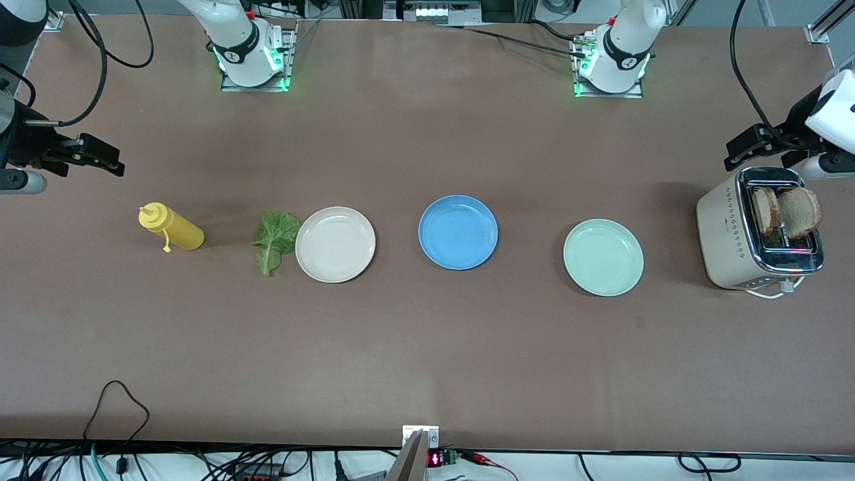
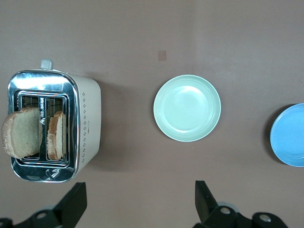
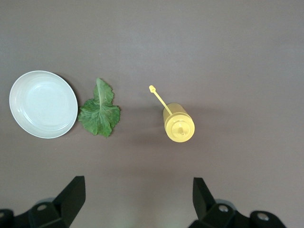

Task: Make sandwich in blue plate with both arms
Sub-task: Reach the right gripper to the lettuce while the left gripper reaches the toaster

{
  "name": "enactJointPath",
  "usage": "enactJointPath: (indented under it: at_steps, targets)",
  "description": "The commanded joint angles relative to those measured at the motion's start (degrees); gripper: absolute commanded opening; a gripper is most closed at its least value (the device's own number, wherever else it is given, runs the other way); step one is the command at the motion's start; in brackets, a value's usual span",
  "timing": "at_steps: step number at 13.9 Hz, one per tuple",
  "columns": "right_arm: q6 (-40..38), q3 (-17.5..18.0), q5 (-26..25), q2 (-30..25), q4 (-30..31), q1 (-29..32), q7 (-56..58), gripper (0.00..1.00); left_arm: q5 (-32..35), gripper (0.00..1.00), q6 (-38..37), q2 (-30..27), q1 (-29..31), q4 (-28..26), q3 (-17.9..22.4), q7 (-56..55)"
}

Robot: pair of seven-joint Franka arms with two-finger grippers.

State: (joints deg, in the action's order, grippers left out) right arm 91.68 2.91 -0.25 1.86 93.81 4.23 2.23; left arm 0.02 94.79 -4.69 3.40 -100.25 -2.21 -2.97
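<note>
The blue plate [image 1: 458,232] is sitting bare at mid-bench between a cream plate [image 1: 335,244] and a mint plate [image 1: 603,257], all well apart. A lettuce leaf [image 1: 273,240] is lying against the cream plate's rim, beside a yellow bottle [image 1: 171,227]. Two bread slices [image 1: 788,211] are standing in the toaster [image 1: 735,234]. The left hand [image 1: 758,147] is hovering wide open and empty high over the bench near the toaster; the right hand [image 1: 87,157], likewise empty, is hanging at the bench's edge.

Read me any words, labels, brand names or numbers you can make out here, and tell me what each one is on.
No text can be read in these views.
Toaster: only a dotted pattern on its side, plus a small mark too small to read.
Red display at the table edge nearest the front camera: too small to read.
Yellow bottle and blue plate: no labels.
</note>
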Motion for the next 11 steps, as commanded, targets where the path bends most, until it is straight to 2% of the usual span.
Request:
enactJointPath:
  at_steps: [1,4,6,11]
  targets:
    - [0.61,0.35,0.24,-0.72,0.94,0.60,-0.74,1.00,0.33,1.00,0.92,-1.55,-0.33,-2.14,0.18,0.86]
    - [0.61,0.35,0.25,-0.37,0.94,0.51,-0.74,1.00,0.59,1.00,1.45,-0.50,-0.33,-2.23,0.18,0.69]
    - [0.69,0.35,0.16,1.38,0.85,0.51,0.39,1.00,1.82,1.00,2.06,2.83,0.37,-1.79,0.88,1.21]
    - [-1.32,0.35,-0.37,5.08,0.50,0.51,0.58,1.00,2.88,1.00,5.84,12.58,6.69,-0.83,0.89,4.89]
